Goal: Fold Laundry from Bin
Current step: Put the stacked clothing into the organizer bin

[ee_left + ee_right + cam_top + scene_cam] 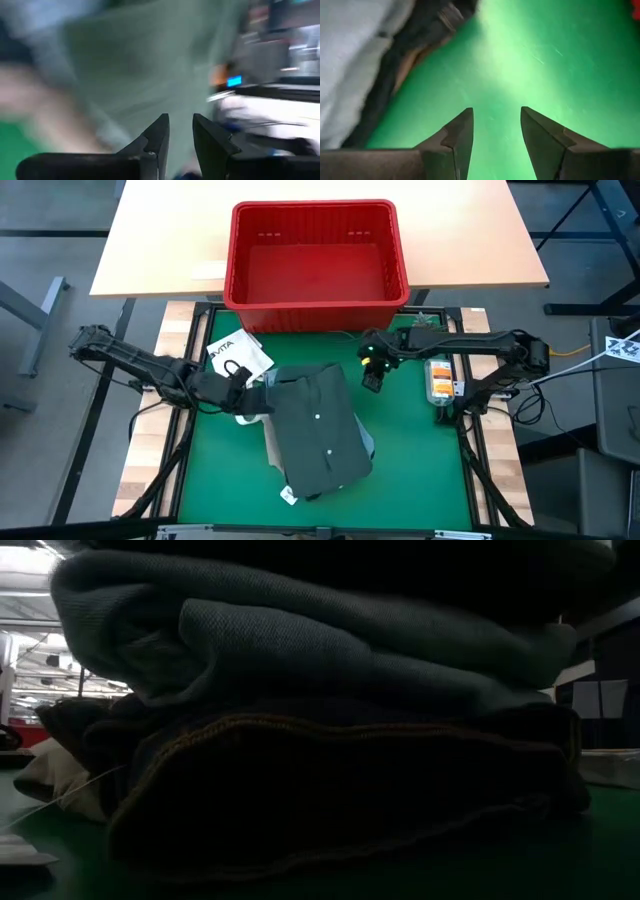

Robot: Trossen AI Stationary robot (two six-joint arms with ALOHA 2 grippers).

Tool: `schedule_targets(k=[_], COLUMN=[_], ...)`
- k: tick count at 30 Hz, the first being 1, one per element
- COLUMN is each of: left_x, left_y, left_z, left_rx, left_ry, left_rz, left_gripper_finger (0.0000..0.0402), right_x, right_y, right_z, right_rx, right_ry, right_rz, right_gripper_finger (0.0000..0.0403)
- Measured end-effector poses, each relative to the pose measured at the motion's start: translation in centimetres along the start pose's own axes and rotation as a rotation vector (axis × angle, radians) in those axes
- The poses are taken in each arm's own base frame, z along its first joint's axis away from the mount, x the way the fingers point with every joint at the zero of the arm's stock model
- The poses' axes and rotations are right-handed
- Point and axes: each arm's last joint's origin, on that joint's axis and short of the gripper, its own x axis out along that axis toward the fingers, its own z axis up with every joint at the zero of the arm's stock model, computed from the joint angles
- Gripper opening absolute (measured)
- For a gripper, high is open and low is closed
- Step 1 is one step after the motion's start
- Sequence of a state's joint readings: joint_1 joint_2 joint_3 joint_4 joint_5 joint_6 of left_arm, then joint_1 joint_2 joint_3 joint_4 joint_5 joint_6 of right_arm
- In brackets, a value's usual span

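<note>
High view shows the red bin (316, 262) emptied, the laundry stack (318, 430) folded on the green mat (420, 460), left gripper (243, 388) slightly parted at its edge, right gripper (372, 376) open, empty.

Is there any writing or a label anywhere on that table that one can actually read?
"VITA": dark letters on the white bag, seen in the high view; the word may start earlier, under a fold.
Orange device by the right arm: it carries markings, too small to read.
White tag at the garment pile's front edge: nothing legible.
Red bin: no text visible.
</note>
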State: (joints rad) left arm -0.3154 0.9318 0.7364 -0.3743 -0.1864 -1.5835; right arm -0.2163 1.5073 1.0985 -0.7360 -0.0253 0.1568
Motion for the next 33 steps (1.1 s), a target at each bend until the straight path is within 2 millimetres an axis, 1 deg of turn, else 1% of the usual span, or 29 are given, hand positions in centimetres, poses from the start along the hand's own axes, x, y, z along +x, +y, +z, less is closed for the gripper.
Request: schedule_targets(k=[2, 5, 8, 12, 14, 17, 20, 23, 27, 31, 33], left_x=[-0.1, 0.3, 1.3, 3.8, 5.3, 7.4, 9.1, 10.4, 11.4, 11.6, 11.6], left_y=[-1.3, -2.9, -3.9, -4.3, -4.0, -3.1, -2.1, -1.3, -0.1, 0.8, 1.1], left_z=[0.0, 0.0, -0.3, -0.8, -1.2, -1.8, -2.1, -2.1, -1.8, -0.9, -0.3], left_rx=[0.054, 0.163, 0.276, 0.421, 0.478, 0.507, 0.528, 0.541, 0.56, 0.572, 0.571], left_ry=[-0.083, -0.235, -0.313, -0.335, -0.317, -0.261, -0.235, -0.228, -0.212, -0.205, -0.211], left_rz=[-0.132, -0.265, -0.329, -0.348, -0.323, -0.267, -0.207, -0.148, -0.052, 0.054, 0.083], left_gripper_finger=[0.008, 0.008, 0.008, 0.008, 0.008, 0.008, 0.008, 0.008, 0.008, 0.008, 0.008], right_x=[-0.6, -0.7, 0.0, 1.8, 2.7, 3.7, 4.2, 4.6, 4.7, 4.8, 5.3], right_y=[-0.1, 0.1, 0.7, 2.1, 2.9, 4.2, 5.7, 7.3, 9.3, 11.1, 11.9], right_z=[-0.4, -1.6, -3.4, -5.3, -6.2, -7.3, -8.2, -8.9, -9.9, -10.2, -10.2], right_rx=[0.0, -0.012, -0.011, -0.022, -0.032, -0.034, -0.026, -0.028, -0.043, -0.05, -0.062], right_ry=[0.014, 0.026, 0.061, 0.044, 0.022, -0.012, -0.053, -0.126, -0.21, -0.286, -0.323], right_rz=[-0.021, -0.02, -0.013, 0.021, 0.048, 0.099, 0.15, 0.222, 0.322, 0.371, 0.406], right_gripper_finger=[0.0161, 0.0161, 0.0161, 0.0161, 0.0161, 0.0161, 0.0161, 0.0161, 0.0161, 0.0161, 0.0161])
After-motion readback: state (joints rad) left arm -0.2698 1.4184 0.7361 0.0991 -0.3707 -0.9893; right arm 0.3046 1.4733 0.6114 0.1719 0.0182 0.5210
